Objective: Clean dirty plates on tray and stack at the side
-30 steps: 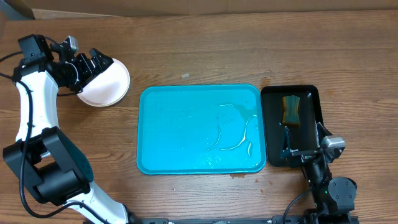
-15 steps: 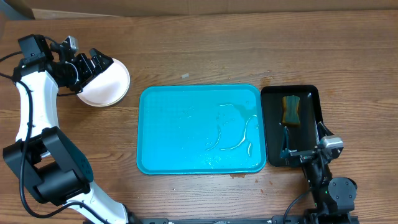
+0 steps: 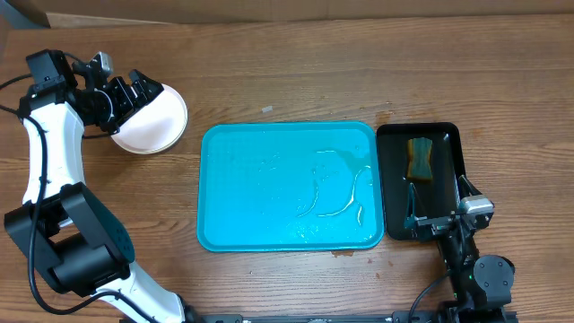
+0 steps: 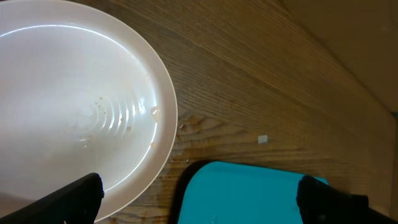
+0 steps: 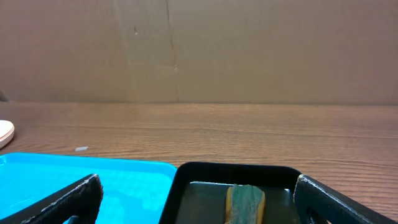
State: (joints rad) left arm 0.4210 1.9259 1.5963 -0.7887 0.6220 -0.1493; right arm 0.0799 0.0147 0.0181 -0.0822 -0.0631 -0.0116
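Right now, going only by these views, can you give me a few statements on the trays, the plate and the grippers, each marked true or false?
1. The turquoise tray has no plate on it. True.
2. The white plate sits on the right arm's side of that tray. False: it rests on the table on the left arm's side.
3. The left gripper is open above the plate. True.
4. The sponge lies on the turquoise tray. False: it is in the black tray.
5. The right gripper is shut on the sponge. False: it is open and holds nothing.
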